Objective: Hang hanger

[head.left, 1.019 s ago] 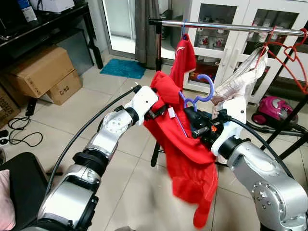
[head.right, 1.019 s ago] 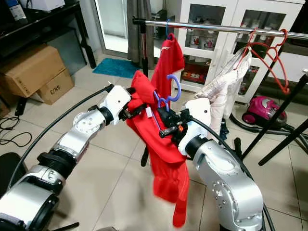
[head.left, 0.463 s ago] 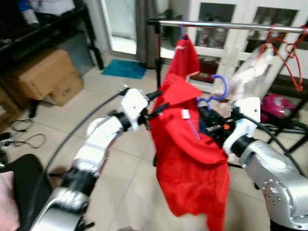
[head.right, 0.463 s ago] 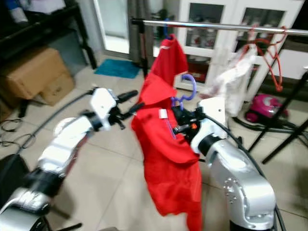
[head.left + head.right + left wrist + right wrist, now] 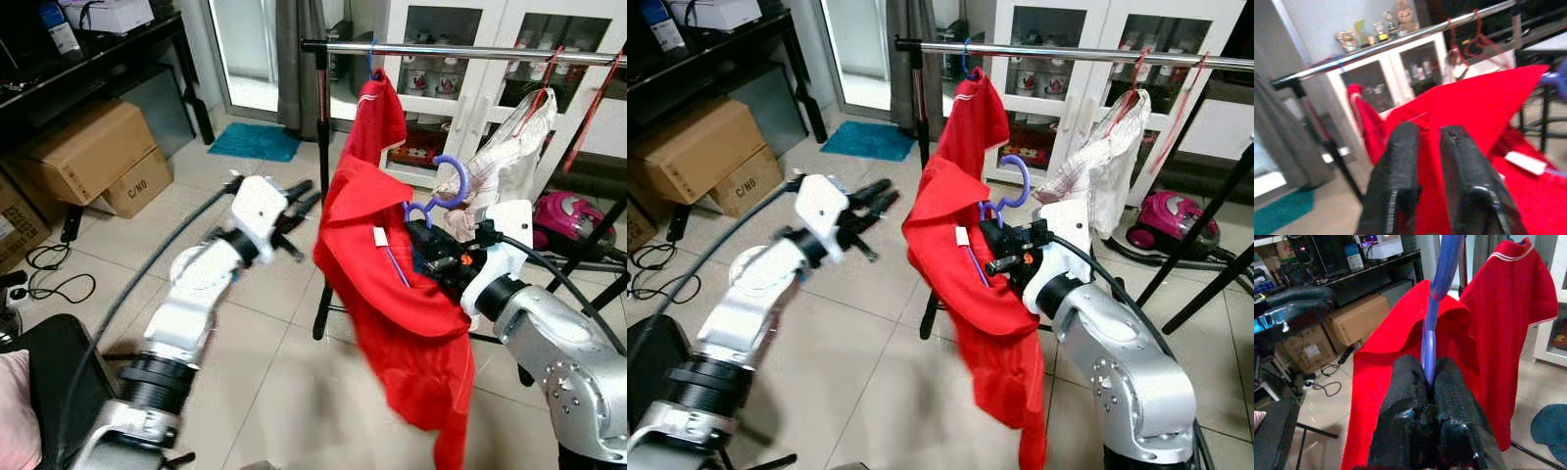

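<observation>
**Right gripper holds hanger with red shirt, short of the rail**

Clearance: the chrome rail [image 5: 460, 51] runs across the top of the head views, with a second red shirt [image 5: 377, 122] already hung near its left end and a pale checked garment [image 5: 509, 157] further right on a red hanger [image 5: 1136, 83]. Between those two the rail is bare (the held hook sits below this stretch, not touching the rail). Tiled floor [image 5: 255, 294] under the arms is open; cardboard boxes [image 5: 88, 152] are well off to the left, a pink vacuum cleaner [image 5: 563, 220] is behind on the right.

Right arm: bent at the elbow, forearm reaching forward. The right gripper [image 5: 1427, 377] has its fingers pinched shut on the stem of the purple hanger [image 5: 436, 191], hook pointing up. The red shirt [image 5: 402, 323] drapes from that hanger, its hem hanging free above the floor.

Left arm: extended forward and up. The left gripper [image 5: 299, 201] is just beside the shirt's left shoulder edge, apart from the cloth, fingers slightly parted and holding nothing.
</observation>
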You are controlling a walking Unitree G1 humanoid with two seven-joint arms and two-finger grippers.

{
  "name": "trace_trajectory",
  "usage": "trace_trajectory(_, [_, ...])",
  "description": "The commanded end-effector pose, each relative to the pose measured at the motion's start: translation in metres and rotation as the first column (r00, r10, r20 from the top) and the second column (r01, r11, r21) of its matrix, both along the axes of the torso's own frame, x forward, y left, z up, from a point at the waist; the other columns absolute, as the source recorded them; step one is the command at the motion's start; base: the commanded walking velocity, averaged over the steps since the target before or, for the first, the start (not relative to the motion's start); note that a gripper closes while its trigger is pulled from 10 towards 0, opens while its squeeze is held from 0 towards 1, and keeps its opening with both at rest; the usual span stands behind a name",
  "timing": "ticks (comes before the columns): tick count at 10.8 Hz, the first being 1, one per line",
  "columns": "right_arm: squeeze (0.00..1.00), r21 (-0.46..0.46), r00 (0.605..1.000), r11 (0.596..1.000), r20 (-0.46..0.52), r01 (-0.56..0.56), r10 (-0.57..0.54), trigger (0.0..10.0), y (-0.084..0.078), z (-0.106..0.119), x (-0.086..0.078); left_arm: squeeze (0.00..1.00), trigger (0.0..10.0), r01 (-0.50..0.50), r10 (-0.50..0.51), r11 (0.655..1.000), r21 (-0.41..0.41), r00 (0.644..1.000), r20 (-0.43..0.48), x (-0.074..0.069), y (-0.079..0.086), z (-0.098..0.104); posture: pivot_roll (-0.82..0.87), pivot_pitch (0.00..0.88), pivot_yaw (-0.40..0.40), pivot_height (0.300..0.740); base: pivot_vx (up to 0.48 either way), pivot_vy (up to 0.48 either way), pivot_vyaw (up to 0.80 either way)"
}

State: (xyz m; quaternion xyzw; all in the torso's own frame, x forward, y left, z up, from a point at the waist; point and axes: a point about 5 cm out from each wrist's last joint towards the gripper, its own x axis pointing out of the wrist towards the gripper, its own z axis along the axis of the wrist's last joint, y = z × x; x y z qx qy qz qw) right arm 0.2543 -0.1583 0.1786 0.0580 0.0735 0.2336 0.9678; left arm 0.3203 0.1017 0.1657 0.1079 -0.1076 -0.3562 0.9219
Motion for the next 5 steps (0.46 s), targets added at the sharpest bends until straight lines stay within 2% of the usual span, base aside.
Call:
trace_trajectory(1, [0.0, 0.018, 0.999, 1.0, 0.032, -0.019, 0.019, 10.0, 0.002, 0.008, 0.002, 1.0, 10.0, 0.065, -0.065, 0.998, -0.007, 0.998, -0.023, -0.001, -0.008, 0.0, -0.13, 0.0, 0.07, 0.74, 0.0, 0.0, 0.0])
trace_trajectory(2, [0.0, 0.011, 0.999, 1.0, 0.027, -0.026, 0.026, 10.0, 0.003, 0.007, 0.002, 1.0, 10.0, 0.112, -0.111, 0.993, 0.031, 0.993, -0.049, -0.002, -0.013, -0.008, -0.13, 0.0, 0.07, 0.74, 0.0, 0.0, 0.0])
trace_trajectory(4, [0.0, 0.01, 0.999, 0.999, 0.025, -0.033, 0.033, 10.0, 0.003, 0.008, 0.001, 1.0, 10.0, 0.094, -0.086, 0.99, 0.106, 0.993, -0.078, 0.003, -0.014, -0.016, -0.13, 0.0, 0.071, 0.74, 0.0, 0.0, 0.0])
trace_trajectory(5, [0.0, 0.012, 0.999, 0.999, 0.024, -0.032, 0.032, 10.0, 0.003, 0.008, 0.001, 1.0, 10.0, -0.013, 0.009, 0.993, 0.113, 0.999, 0.036, 0.009, -0.011, -0.012, -0.13, 0.0, 0.07, 0.74, 0.0, 0.0, 0.0])
